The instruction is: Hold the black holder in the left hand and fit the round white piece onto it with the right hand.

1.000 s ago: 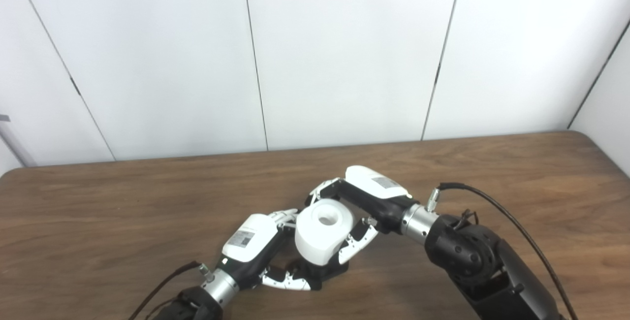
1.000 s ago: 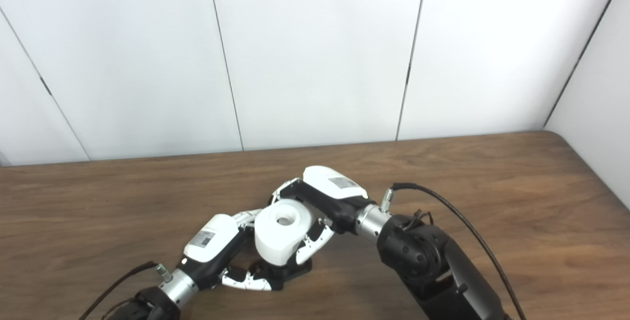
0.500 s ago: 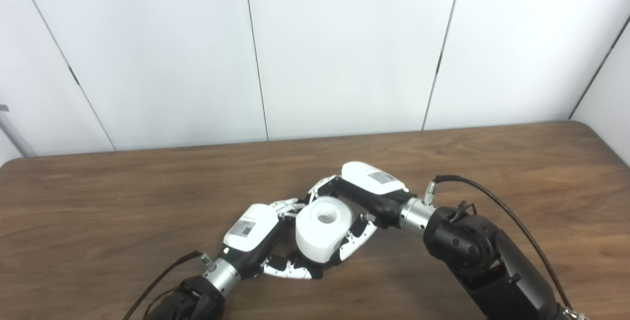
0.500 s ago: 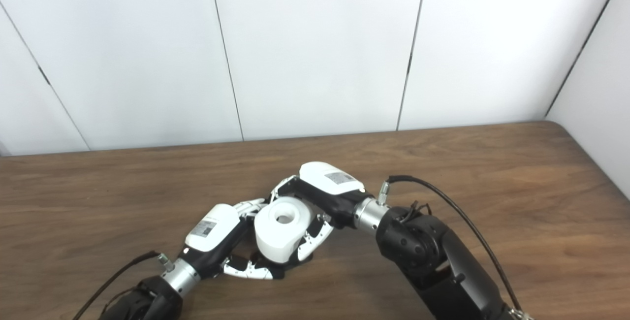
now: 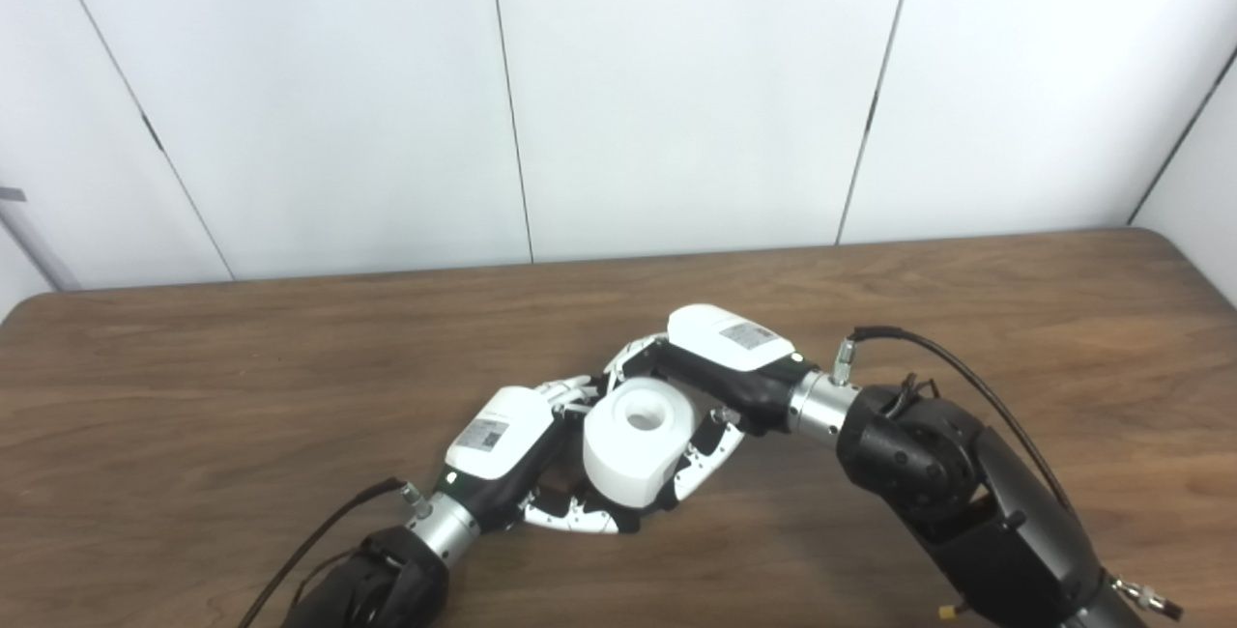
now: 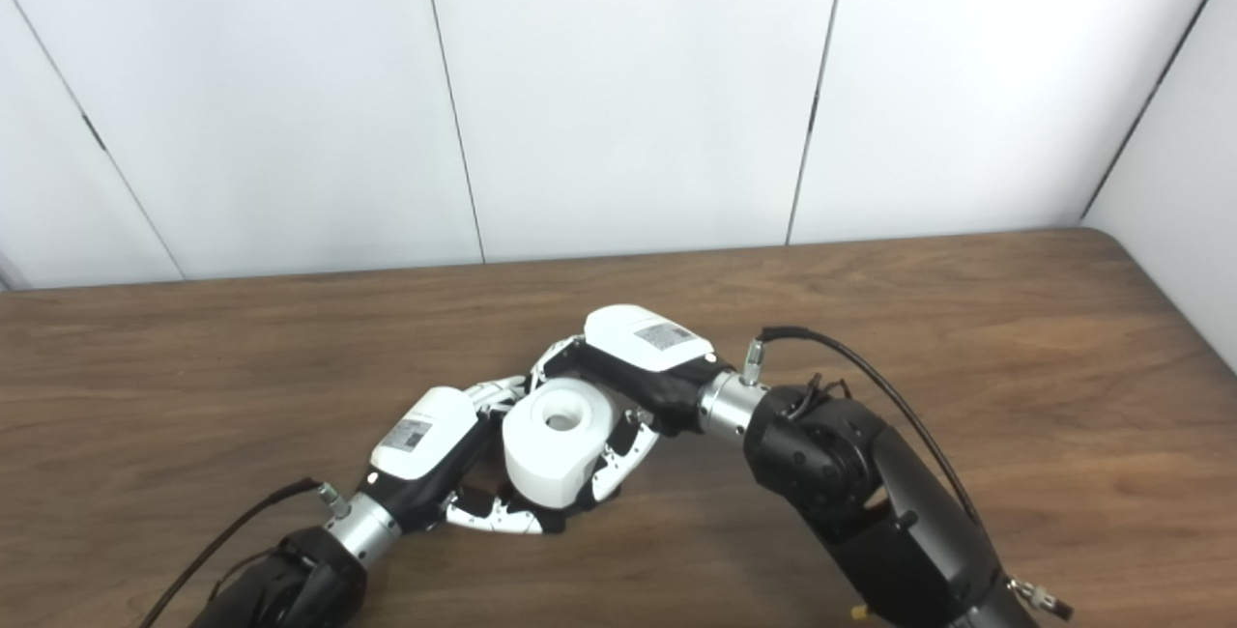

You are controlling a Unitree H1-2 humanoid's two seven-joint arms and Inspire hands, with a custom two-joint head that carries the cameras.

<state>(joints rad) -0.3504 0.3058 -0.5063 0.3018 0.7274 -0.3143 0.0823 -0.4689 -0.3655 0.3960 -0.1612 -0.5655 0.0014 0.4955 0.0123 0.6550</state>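
At the middle of the table (image 5: 193, 396), we have the round white piece (image 5: 633, 449) low over the black holder (image 6: 560, 518), mostly hidden. It looks stiff, smooth, light; best gripped around its sides. Our right hand (image 5: 720, 382) curls around it; our left hand (image 5: 517, 454) clasps the holder beneath.
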